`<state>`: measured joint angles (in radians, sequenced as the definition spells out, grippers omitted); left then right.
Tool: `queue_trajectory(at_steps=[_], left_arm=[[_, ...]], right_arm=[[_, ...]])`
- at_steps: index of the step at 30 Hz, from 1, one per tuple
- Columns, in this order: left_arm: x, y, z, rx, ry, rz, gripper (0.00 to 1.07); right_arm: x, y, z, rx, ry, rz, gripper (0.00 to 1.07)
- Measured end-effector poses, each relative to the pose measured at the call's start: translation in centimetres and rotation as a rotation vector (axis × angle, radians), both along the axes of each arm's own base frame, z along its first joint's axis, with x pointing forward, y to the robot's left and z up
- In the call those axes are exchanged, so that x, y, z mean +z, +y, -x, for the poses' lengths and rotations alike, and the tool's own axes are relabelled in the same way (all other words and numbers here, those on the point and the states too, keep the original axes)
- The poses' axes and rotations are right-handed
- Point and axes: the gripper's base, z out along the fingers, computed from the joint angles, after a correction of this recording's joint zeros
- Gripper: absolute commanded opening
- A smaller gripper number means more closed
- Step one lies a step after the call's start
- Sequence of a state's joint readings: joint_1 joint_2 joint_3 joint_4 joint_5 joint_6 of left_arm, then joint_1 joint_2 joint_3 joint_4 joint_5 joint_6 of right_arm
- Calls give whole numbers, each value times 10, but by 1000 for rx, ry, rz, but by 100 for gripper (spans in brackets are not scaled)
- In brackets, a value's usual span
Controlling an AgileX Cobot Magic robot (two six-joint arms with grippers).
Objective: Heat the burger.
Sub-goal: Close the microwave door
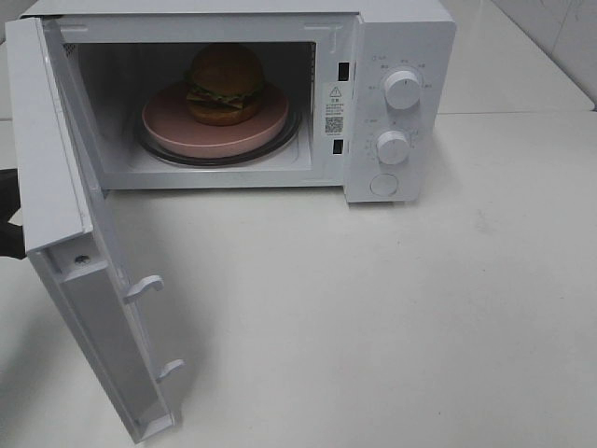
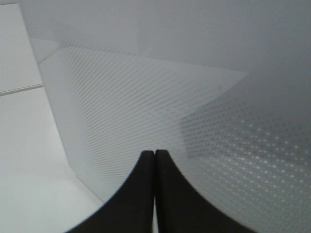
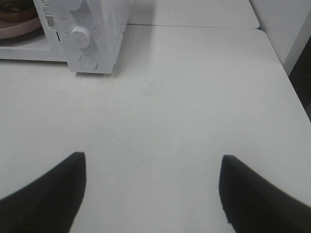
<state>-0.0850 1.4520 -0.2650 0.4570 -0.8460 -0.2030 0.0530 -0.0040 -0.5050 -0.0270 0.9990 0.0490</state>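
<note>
Nearest to the high camera stands the open door of the microwave, swung out fully to the left, with two white latch hooks on its inner edge. Under everything is the white table, which fills most of the view. On its far part sits the white microwave, with its cavity open to the front. Inside the cavity a glass turntable carries a round pink plate, and the burger stands upright on this plate, a little toward the back and right of the plate's middle. On the control panel at the right are an upper knob, a lower knob and a round button below them. The left gripper has its two dark fingers pressed together with nothing between them; it is very close to the dotted window of the door, but whether it touches cannot be told. The right gripper has its fingers spread wide, holds nothing, and is over bare table, well apart from the microwave's front right corner.
</note>
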Motion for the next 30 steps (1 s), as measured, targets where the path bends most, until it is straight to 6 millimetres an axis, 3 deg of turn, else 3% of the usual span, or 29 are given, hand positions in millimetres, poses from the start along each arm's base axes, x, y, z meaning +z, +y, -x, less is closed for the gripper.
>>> queue_trajectory(at_steps=[16,30], left_arm=[[0,-33,-27,-87,-30,6,0],[2,-75,-53,-84,-37,96,0]], right_arm=[[0,0,0,0,0,0,75],[0,0,0,1,0,-1,75]])
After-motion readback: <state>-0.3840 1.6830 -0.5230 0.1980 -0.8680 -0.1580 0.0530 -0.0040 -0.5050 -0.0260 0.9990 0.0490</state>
